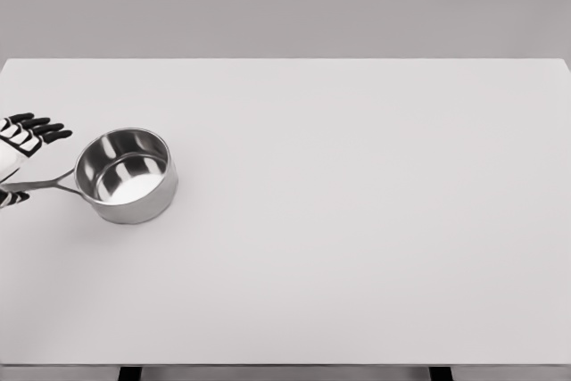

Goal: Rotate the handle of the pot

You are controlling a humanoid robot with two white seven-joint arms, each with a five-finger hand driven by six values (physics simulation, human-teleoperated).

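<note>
Left hand (20, 153) shows only partly at the picture's left edge, right at the outer end of the pot's handle (46, 183). Its dark fingertips (52, 134) fan out above the handle, and another dark tip shows just below it at the edge, so the handle seems to run between fingers and thumb. Whether they actually pinch it I cannot tell; most of the hand is cut off by the frame.

Pot (125, 176) stands upright on the surface (357, 220), near its left side, shiny steel and empty, handle pointing left and slightly toward the robot.

My reading: the hand is at the grasp, with the turn itself either just beginning or about to. Next it needs a firm hold on the handle's end, then a sweep that swings it around the pot's centre without tipping or dragging the pot.
</note>
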